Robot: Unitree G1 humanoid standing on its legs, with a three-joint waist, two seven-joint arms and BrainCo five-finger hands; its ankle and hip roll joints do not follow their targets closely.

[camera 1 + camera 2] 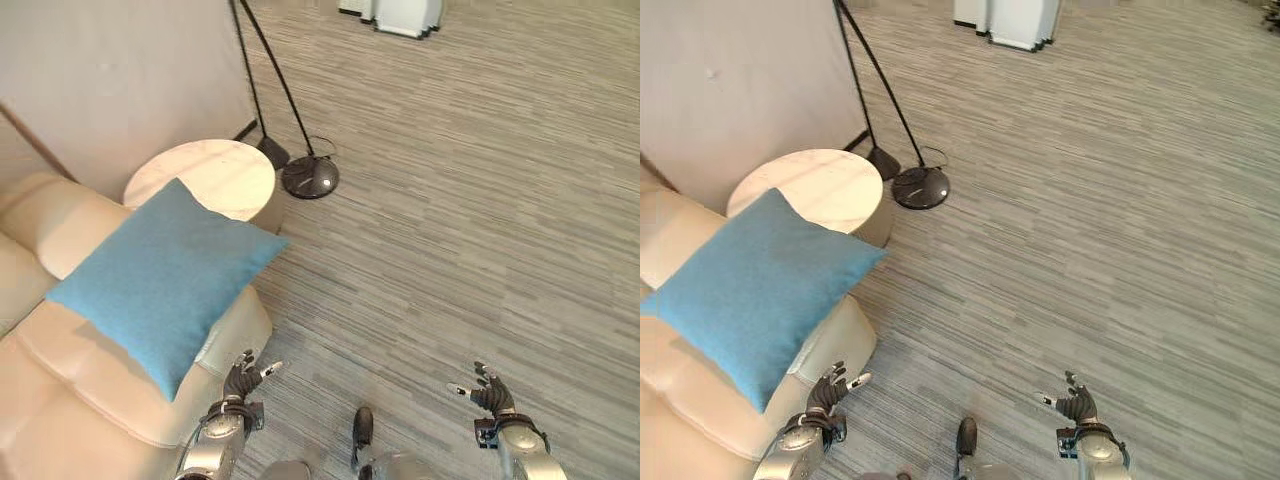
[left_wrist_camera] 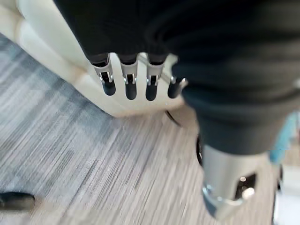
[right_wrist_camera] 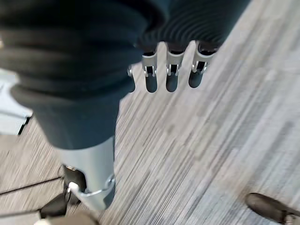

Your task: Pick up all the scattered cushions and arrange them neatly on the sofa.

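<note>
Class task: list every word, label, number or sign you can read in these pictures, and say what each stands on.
None: no readable text on the blue cushion, sofa, round side table, lamp base or carpet.

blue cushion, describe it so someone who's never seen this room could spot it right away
Find the cream sofa against the wall; the blue cushion lies on its arm, next to the round pale side table. It is square, turned like a diamond, and the only bright blue thing among beige and grey.
</note>
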